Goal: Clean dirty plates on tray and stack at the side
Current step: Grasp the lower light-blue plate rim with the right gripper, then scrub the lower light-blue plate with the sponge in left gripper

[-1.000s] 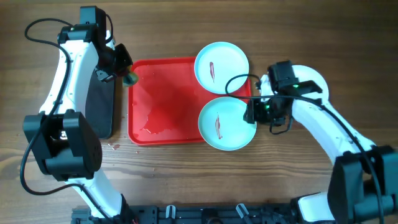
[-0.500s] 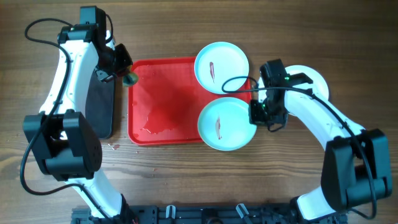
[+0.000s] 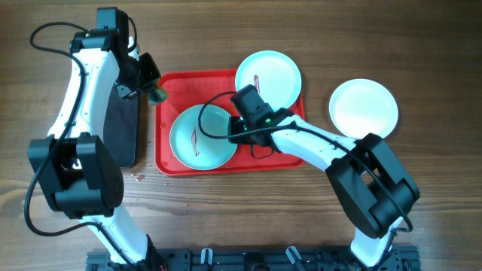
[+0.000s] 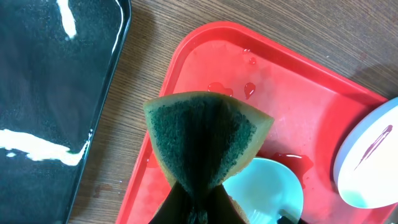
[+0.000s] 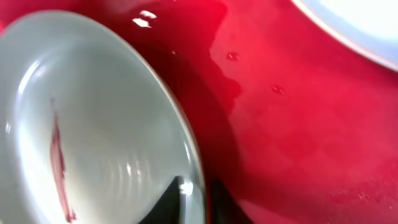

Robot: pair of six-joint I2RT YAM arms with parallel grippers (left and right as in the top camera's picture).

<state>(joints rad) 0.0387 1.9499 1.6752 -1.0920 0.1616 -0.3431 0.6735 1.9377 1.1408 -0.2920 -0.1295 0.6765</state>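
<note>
Overhead, tray (image 3: 188, 89): red, mid-worktop (image 3: 437, 45), wet patches on it.
Overhead, left plate (image 3: 202, 137): turquoise, dark smear, flat in the tray's left half.
Overhead, corner plate (image 3: 268, 77): turquoise, smeared, overhanging the tray's far right corner.
Overhead, white plate (image 3: 364, 108): on the worktop, right of the tray, apart from it.
Overhead, right end effector (image 3: 235, 129): opening at the left plate's right rim.
Overhead, left end effector (image 3: 153, 92): at the tray's far left corner, beside the black tray (image 3: 120, 128).
Left wrist, sponge (image 4: 205, 134): green, folded, pinched tight in the left end effector (image 4: 198, 199), above the tray's corner.
Left wrist, droplets: red-tinted, on the tray near the sponge.
Right wrist, left plate (image 5: 93, 124): rim between the slightly open fingers (image 5: 177, 190), smear running lengthwise, red tray (image 5: 298, 124) beneath.
</note>
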